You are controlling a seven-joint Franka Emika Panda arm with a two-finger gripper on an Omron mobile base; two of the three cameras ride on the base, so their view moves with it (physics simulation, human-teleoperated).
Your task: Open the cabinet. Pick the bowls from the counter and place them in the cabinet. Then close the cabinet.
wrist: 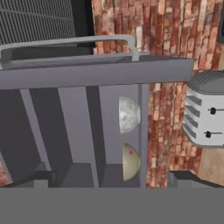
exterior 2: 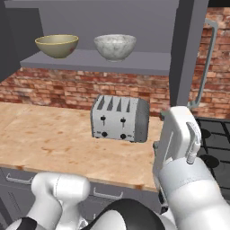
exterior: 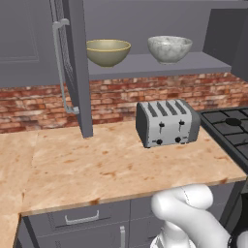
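We count two bowls, both on the open cabinet (exterior: 160, 65) shelf and slightly apart: one olive-tan bowl (exterior: 108, 51) and one white marbled bowl (exterior: 169, 48), which sits at three o'clock from the olive one in the left base view. Both stand upright. The cabinet has two doors, each swung out edge-on to us: the left door (exterior: 77, 68) at nine o'clock of the bowls with its long silver handle (exterior: 60, 68), and the right door (exterior 2: 188, 54) at three o'clock with its own handle (exterior 2: 204, 67). That makes two bar handles.

On the tabletop (exterior: 97, 164) stands one silver four-slot toaster (exterior: 167, 123), at six o'clock below the marbled bowl, against the brick wall (exterior: 38, 104). One stove (exterior: 232, 128) lies at three o'clock of the toaster.

The gripper (wrist: 113, 181) looks into the cabinet in the rolled hand view; its jaws stand spread wide, holding nothing, with both bowls showing between them.
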